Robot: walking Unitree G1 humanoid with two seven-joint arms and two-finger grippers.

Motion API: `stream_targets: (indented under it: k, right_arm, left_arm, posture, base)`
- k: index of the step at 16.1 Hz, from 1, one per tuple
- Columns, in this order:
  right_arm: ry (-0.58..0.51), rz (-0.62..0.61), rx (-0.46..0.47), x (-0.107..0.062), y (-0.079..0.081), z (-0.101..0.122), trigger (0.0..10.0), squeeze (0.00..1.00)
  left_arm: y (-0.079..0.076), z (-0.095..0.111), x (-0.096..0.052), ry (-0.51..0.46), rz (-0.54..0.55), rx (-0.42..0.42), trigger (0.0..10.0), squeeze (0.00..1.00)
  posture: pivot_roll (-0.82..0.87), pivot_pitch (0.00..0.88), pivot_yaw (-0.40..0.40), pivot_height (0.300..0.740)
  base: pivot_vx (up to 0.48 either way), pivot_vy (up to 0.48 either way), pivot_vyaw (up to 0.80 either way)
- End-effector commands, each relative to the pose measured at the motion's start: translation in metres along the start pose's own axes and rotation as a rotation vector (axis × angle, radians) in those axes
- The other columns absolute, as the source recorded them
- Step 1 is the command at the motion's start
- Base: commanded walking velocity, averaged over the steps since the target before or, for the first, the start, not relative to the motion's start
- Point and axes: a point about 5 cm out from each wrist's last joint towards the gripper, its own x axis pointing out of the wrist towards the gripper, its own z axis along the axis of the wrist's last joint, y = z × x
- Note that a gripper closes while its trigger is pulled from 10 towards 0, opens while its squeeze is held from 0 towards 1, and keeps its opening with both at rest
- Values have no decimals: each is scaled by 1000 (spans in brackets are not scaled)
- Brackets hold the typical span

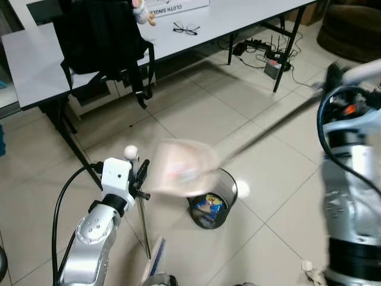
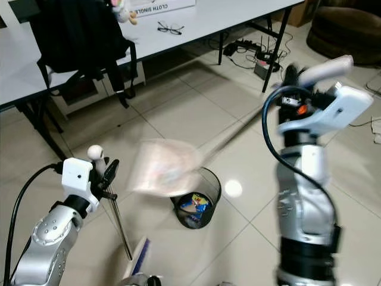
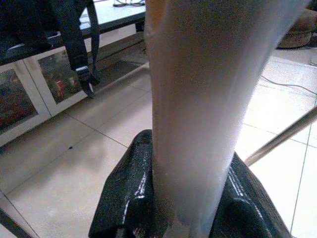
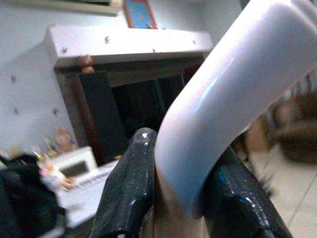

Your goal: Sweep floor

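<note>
My left gripper (image 1: 140, 177) is shut on the top of a broom (image 1: 143, 225). The broom's thin metal rod runs down to a brush head (image 1: 156, 260) on the tiled floor near my feet. In the left wrist view its pale grip (image 3: 198, 124) sits between the black fingers (image 3: 129, 198). My right gripper (image 2: 290, 77) is shut on the curved white handle (image 4: 223, 99) of a long dustpan. The dustpan's rod (image 1: 268, 130) slopes down to the left. Its pinkish pan (image 1: 178, 168) is motion-blurred, just above a black mesh bin (image 1: 221, 182) holding colourful litter (image 1: 209, 205).
A white table (image 1: 36, 53) stands ahead, with a black backpack (image 1: 101, 36) hanging over its edge and glasses (image 1: 186, 28) on top. Its black legs (image 1: 77, 149) reach the floor at my left. Cables and a power strip (image 1: 268, 56) lie under it. A brown seat (image 1: 351, 27) is far right.
</note>
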Motion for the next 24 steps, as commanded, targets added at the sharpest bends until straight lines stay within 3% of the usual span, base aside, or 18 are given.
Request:
stream_targets:
  k: [1,4,8,13,17,18,19,24]
  right_arm:
    - [-93,50,-36,6,7,22,10000,0]
    - [-118,132,-170,6,13,28,10000,0]
    - [-127,206,-224,0,32,20,10000,0]
    - [-160,452,-320,-18,75,4,10000,0]
    - [-155,572,-314,-29,93,-5,10000,0]
    - [-147,652,-339,-35,101,-9,10000,0]
    - [-152,704,-383,-41,105,-13,10000,0]
    - [-193,728,-425,-43,109,-12,10000,0]
  left_arm:
    - [1,1,1,-9,-5,9,10000,0]
    - [1,2,2,-9,-8,11,10000,0]
    - [0,3,3,-12,-7,13,10000,0]
    - [-1,4,3,-16,-5,14,10000,0]
    - [-2,3,3,-14,-7,18,10000,0]
    - [-2,3,2,-12,-8,20,10000,0]
    - [-2,3,2,-12,-9,21,10000,0]
    - [-3,3,2,-12,-7,21,10000,0]
  posture:
    - [-15,80,80,740]
    - [-17,79,82,740]
    - [-12,79,79,740]
    - [-9,79,73,740]
    - [-9,80,72,740]
    - [-10,80,71,740]
    - [-6,82,69,740]
    - [-7,83,67,740]
  base:
    - [0,0,0]
    - [0,0,0]
    - [0,0,0]
    - [0,0,0]
    - [0,0,0]
    - [0,0,0]
    - [0,0,0]
    - [0,0,0]
